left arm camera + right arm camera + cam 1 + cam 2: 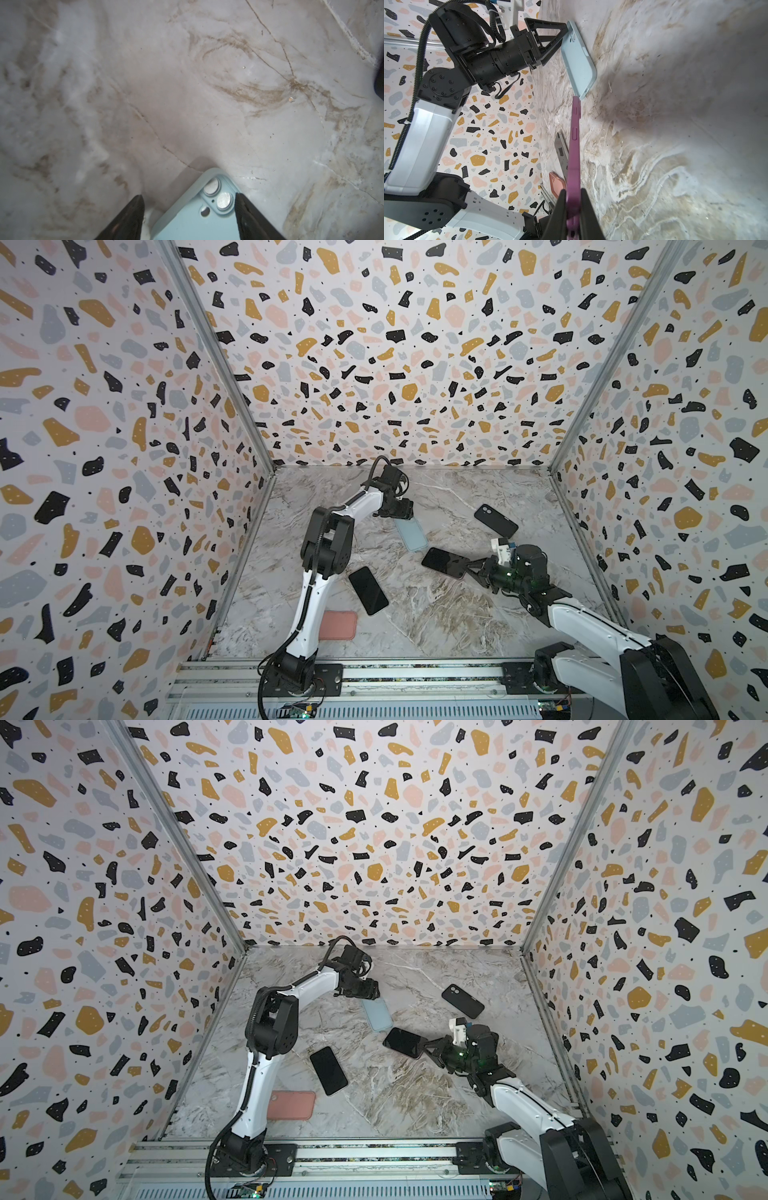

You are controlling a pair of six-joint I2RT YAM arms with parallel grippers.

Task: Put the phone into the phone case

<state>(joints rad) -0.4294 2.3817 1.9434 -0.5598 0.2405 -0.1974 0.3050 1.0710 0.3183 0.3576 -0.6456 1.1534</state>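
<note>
The right hand [467,566] is clamped on the right end of a dark-screened phone with a purple rim [444,562], screen up, near the middle of the marble-patterned tabletop [436,614]; the phone's left end sits just beside the near end of a light blue soft phone case [411,535]; whether they touch cannot be told; the left hand [401,512] stands at that case's far end, fingers [249,218] apart on either side of its camera corner; a second black phone [368,590] lies flat to the near left, beside a salmon-pink case [338,625]; a black case [496,521] lies at the far right
</note>
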